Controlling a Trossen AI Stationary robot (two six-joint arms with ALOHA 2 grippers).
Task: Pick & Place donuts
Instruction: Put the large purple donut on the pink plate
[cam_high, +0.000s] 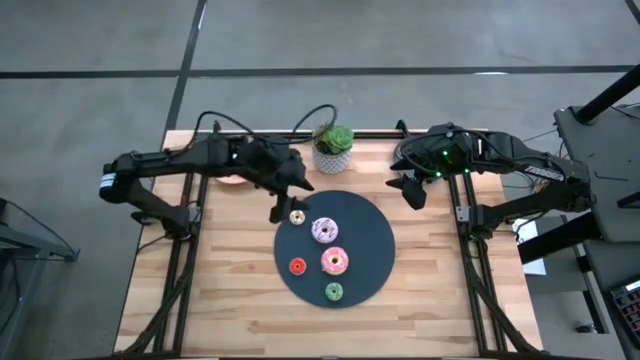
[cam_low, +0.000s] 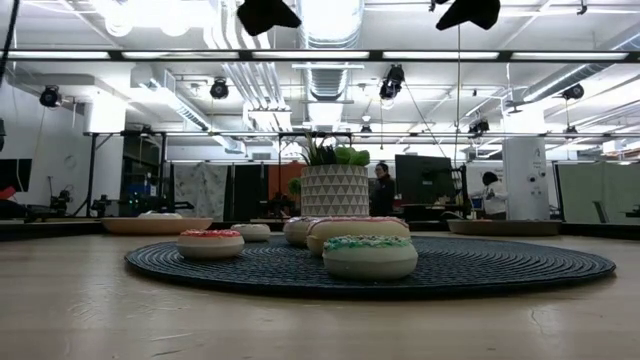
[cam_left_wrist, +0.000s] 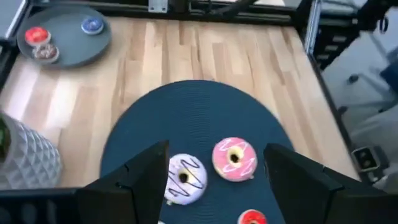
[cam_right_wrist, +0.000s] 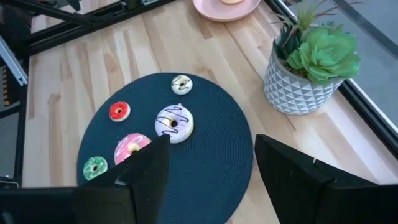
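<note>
My left claw hangs open beside the cream donut on the mat (right claw open, waiting off the mat); descending carelessly, I might knock it.

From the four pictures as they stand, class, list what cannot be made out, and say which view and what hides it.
- High view: the pink plate is mostly covered by the left arm.
- Right wrist view: the pink donut is partly behind that arm's own finger; the pink plate's contents are cut off by the edge.
- Left wrist view: the red donut on the dark mat is cut off by the edge.
</note>
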